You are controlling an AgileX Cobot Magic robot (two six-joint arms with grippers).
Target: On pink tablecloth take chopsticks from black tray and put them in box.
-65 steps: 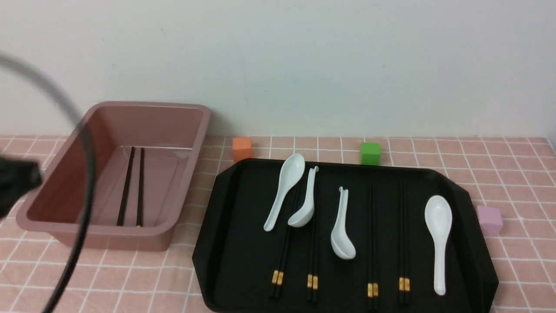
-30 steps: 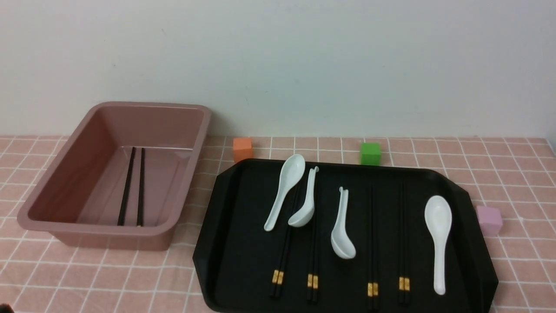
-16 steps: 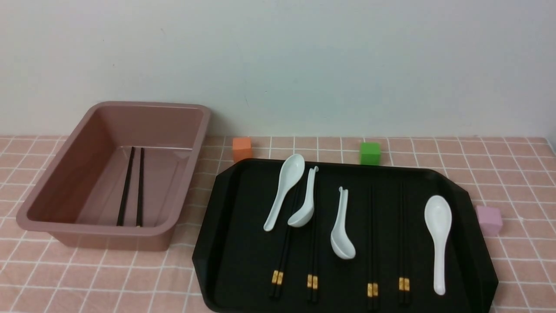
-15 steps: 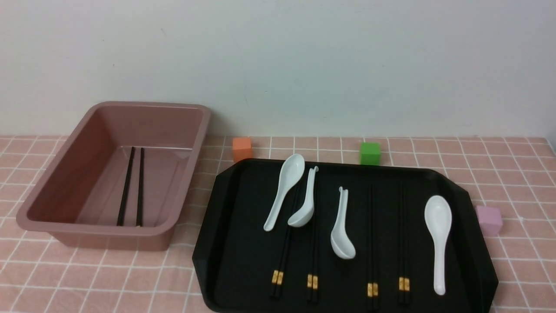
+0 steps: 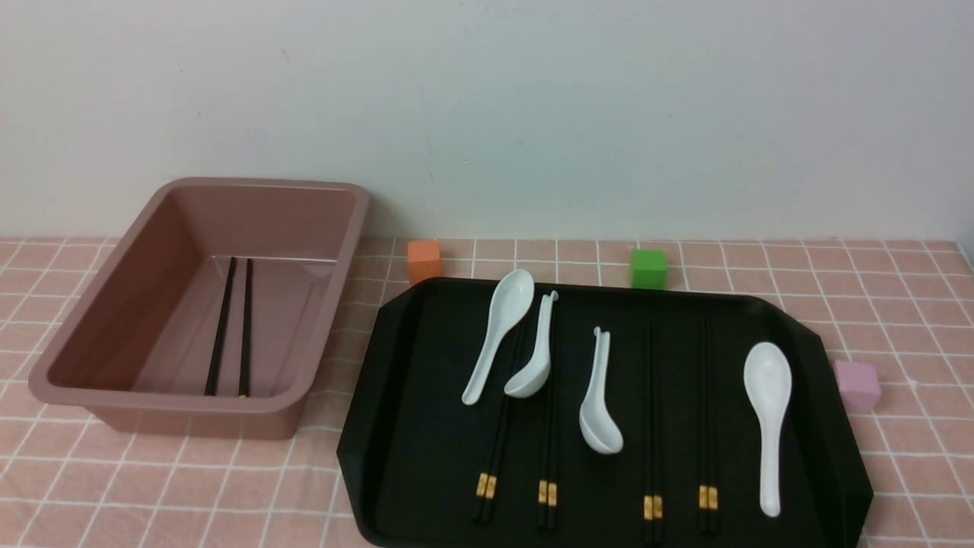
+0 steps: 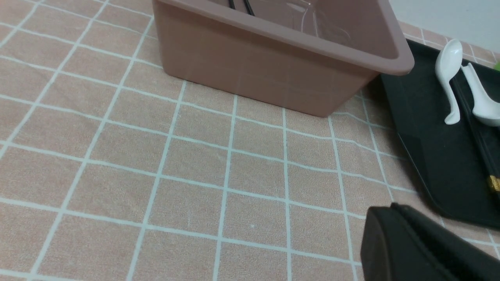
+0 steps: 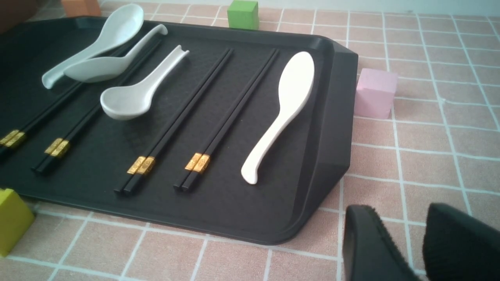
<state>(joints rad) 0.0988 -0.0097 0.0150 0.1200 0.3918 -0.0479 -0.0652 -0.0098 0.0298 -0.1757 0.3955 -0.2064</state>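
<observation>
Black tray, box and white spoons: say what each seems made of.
Tray: probably plastic, matte black; even, dull surface with moulded, cut-off corners.
Box: likely plastic, satin dusty pink; rounded corners and flared rim with soft highlights.
Spoons: ceramic or melamine, smooth white; the gloss leaves both open.

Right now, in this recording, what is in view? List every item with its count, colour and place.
tablecloth: 1, pink with white grid, under everything
box: 1, dusty pink, left of the tray
tray: 1, black, right of the box
chopsticks: 10, black; 4 pairs in the tray, 1 pair in the box
spoons: 4, white, in the tray
cubes: 4; orange and green beyond the tray, pink right of it, yellow at its near side
wall: 1, pale, behind
left gripper: 1, dark, shut, over the cloth
right gripper: 1, dark, open, near the tray
</observation>
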